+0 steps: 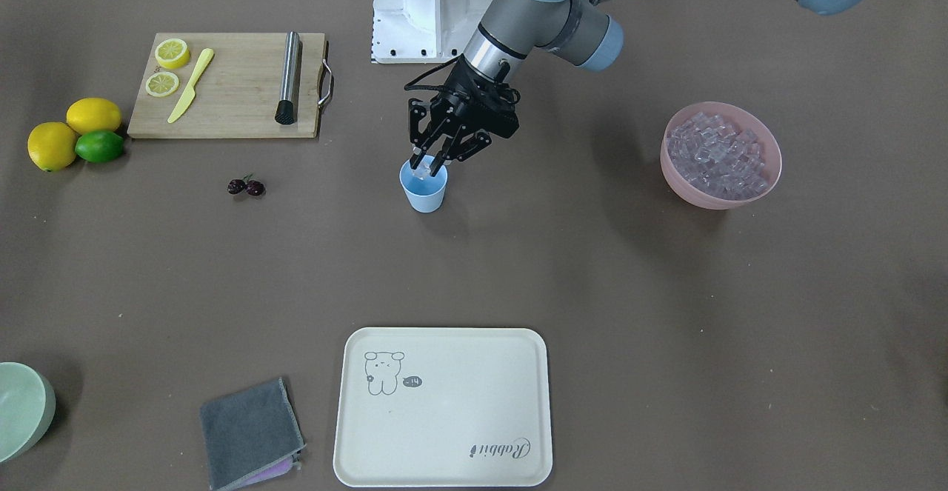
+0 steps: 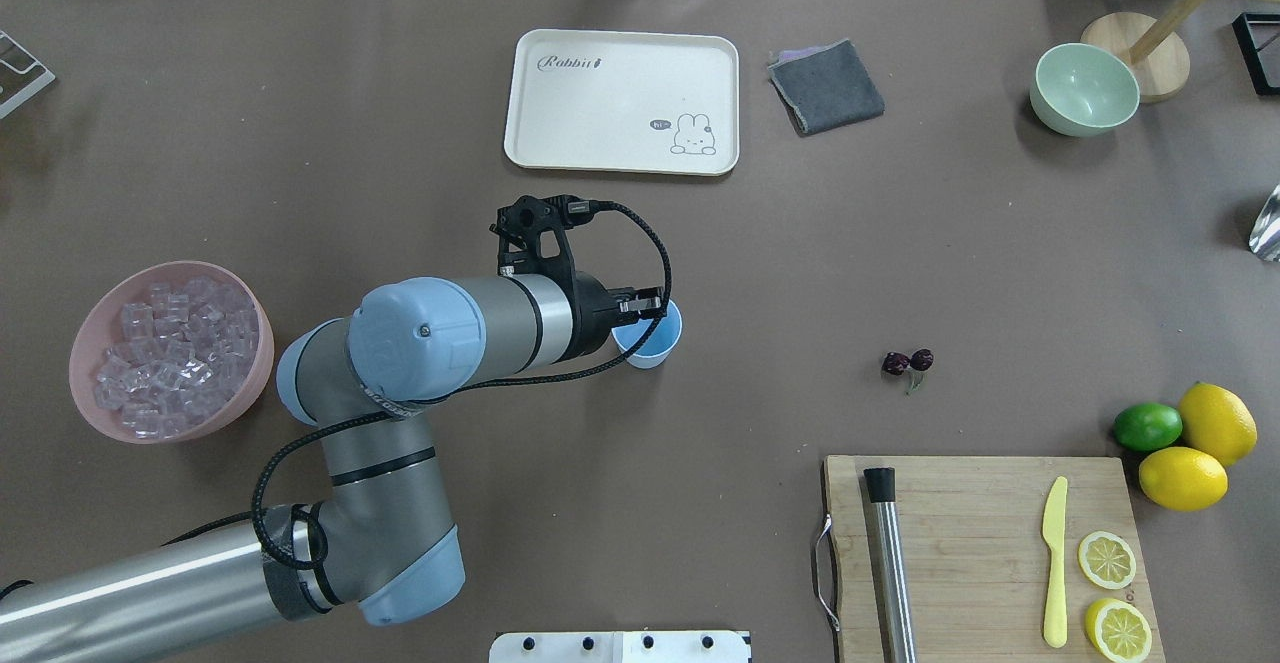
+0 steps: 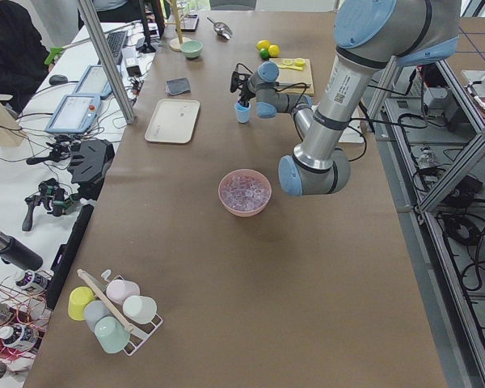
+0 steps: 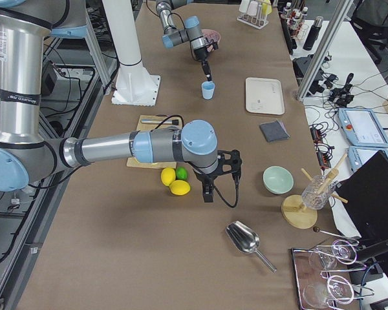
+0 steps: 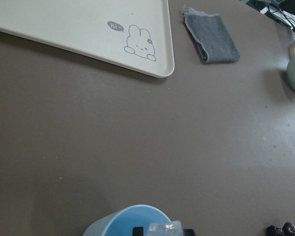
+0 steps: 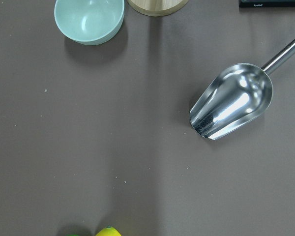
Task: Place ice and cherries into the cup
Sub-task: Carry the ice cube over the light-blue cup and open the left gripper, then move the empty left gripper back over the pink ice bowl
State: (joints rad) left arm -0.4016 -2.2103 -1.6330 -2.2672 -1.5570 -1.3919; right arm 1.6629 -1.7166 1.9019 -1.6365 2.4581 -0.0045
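Wooden cutting board point(image 2: 980, 543) lies nearest the robot on the right, its metal handle on the left edge. It carries a steel muddler point(image 2: 890, 568), a yellow knife point(image 2: 1055, 563) and two lemon slices point(image 2: 1107, 560). Just beyond its right corner, two lemons point(image 2: 1185, 478) and a lime point(image 2: 1147, 426) touch one another. Past them, the right end effector point(image 4: 207, 194) hangs over the surface point(image 2: 400, 193) with its fingers pointing down. I cannot tell how far apart they stand.

Farther out on the left, the pink bowl point(image 1: 678, 176) is heaped with ice point(image 2: 170, 358). A wide band of brown surface separates it from the cup point(image 2: 658, 345), which stands upright in the middle, apart from everything else. The left end effector point(image 1: 429, 167) is directly over the cup's mouth, its fingertips pinched on one ice cube point(image 5: 164, 228) held at the rim. The cherries point(image 2: 908, 362) lie well to the right of the cup, between it and the fruit.

Beyond the cup comes another broad stretch of surface, then the cream tray point(image 2: 600, 103). A folded grey cloth point(image 2: 826, 88) lies just beside the tray's right edge. The pale green bowl point(image 2: 1085, 93) sits farther right, near the far edge.
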